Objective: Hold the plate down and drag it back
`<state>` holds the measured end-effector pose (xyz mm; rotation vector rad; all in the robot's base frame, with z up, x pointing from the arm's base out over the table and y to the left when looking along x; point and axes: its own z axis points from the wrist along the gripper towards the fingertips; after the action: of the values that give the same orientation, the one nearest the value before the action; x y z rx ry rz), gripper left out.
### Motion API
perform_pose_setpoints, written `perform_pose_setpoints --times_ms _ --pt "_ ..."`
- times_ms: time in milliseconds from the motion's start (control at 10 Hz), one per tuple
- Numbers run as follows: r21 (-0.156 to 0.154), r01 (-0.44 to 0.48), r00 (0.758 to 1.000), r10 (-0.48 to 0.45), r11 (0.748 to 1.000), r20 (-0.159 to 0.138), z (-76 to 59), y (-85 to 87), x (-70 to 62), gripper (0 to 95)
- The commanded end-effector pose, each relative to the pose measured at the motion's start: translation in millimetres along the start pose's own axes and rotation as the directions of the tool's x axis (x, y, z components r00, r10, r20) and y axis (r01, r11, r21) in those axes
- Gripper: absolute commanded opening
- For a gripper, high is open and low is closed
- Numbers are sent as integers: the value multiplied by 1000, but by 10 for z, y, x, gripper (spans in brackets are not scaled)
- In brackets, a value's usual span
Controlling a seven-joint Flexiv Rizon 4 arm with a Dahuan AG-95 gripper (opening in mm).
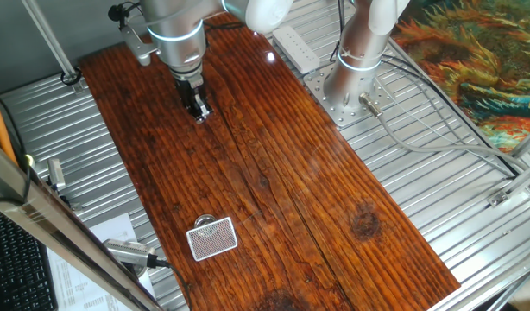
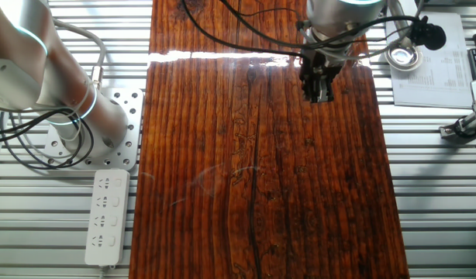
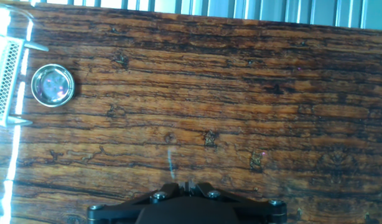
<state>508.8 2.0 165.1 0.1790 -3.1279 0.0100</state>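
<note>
The hand [image 1: 198, 111] hangs over one end of the wooden tabletop [image 1: 274, 181], fingers pointing down and drawn close together with nothing between them. From both fixed views they look nearly pinched shut, though I cannot tell whether the tips actually meet. In the hand view only the dark base of the fingers shows along the bottom edge, so no help there.

And the plate [image 3: 53, 85]? Well apart from the hand, nearer the middle of the tabletop's length. In the hand view it sits at the far left of the picture, a small shiny disc with a raised rim, just beside the white cross-hatched rack [image 3: 7, 81]. From one fixed view only a sliver of the plate peeks out behind the rack's top edge [image 1: 212, 238], but the hand view shows a gap between the two, with the plate lying on the table.

So nothing is pressed yet; by my reading the approach has barely begun.

The risks from here: that rack is the big one. Come down a little off-centre and the fingers could land on the rack, dragging the wrong thing. The plate is small and slick with a rim, so a tip pressing on the edge could tilt it or skid off. Too light a press, and it stays put while the hand slides away.
</note>
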Motion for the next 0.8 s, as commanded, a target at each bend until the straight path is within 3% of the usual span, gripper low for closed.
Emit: perform_pose_setpoints --times_ms 100,800 --pt "-2 9 1000 -9 1000 -2 30 24 -66 0" --pt "-17 84 996 -84 996 4 360 312 -452 0"
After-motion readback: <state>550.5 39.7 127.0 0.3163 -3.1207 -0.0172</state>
